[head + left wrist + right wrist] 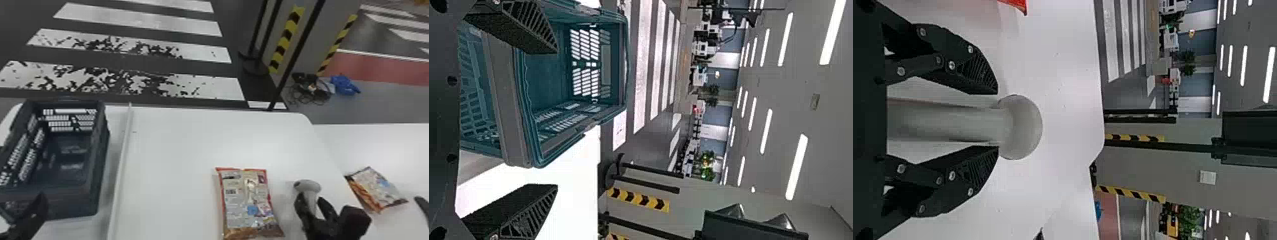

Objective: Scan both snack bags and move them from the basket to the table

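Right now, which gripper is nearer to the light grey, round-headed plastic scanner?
Right. The right gripper has its parted fingers either side of the scanner; the left gripper is well off to the scanner's left, by the near end of the dark plastic basket.

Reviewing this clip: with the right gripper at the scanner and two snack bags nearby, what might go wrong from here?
The right gripper has its fingers either side of the scanner, with a gap visible along one side, so closing might shift or twist it. A sideways swing could also nudge the nearer bag or the one farther right.
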Robot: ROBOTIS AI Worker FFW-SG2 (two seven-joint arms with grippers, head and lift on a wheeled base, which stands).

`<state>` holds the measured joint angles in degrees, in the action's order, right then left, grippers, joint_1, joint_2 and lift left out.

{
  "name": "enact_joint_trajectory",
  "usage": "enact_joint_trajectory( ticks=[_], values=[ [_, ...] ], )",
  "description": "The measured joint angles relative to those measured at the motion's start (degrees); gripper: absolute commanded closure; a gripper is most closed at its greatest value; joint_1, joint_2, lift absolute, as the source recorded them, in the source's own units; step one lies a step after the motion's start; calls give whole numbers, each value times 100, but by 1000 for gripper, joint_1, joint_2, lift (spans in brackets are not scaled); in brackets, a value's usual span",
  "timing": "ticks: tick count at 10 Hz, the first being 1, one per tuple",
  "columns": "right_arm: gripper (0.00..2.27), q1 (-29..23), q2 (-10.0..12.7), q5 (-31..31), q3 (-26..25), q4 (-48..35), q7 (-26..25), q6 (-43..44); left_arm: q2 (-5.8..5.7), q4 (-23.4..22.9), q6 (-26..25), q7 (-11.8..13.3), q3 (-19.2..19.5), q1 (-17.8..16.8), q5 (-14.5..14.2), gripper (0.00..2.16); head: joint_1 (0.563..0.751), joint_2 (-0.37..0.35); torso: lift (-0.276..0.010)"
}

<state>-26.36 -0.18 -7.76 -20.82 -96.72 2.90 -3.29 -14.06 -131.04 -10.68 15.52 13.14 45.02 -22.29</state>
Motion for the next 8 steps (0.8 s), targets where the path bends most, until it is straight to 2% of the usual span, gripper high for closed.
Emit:
enact_joint_trajectory(
  ticks=[2, 4, 6, 7, 8],
  values=[
    [43, -144, 0, 28, -3, -139, 0, 130, -4, -8, 0, 21, -13, -2, 7, 29, 695, -254, -98],
    [56, -657, 0, -88, 179, -844, 0, 239, -14, -28, 0, 21, -15, -2, 8, 29, 695, -235, -98],
    [63, -1237, 0, -209, 548, -1739, 33, 171, -15, -43, -3, 26, -30, 0, 7, 29, 695, -188, -98],
    [63, -1430, 0, -212, 712, -2077, 238, 36, -17, -49, -2, 30, -28, 18, 7, 29, 695, -141, -98],
    [63, -1476, 0, -240, 785, -2292, 604, -472, -24, -59, -2, 30, -7, 41, 7, 29, 695, -95, -98]
  ],
)
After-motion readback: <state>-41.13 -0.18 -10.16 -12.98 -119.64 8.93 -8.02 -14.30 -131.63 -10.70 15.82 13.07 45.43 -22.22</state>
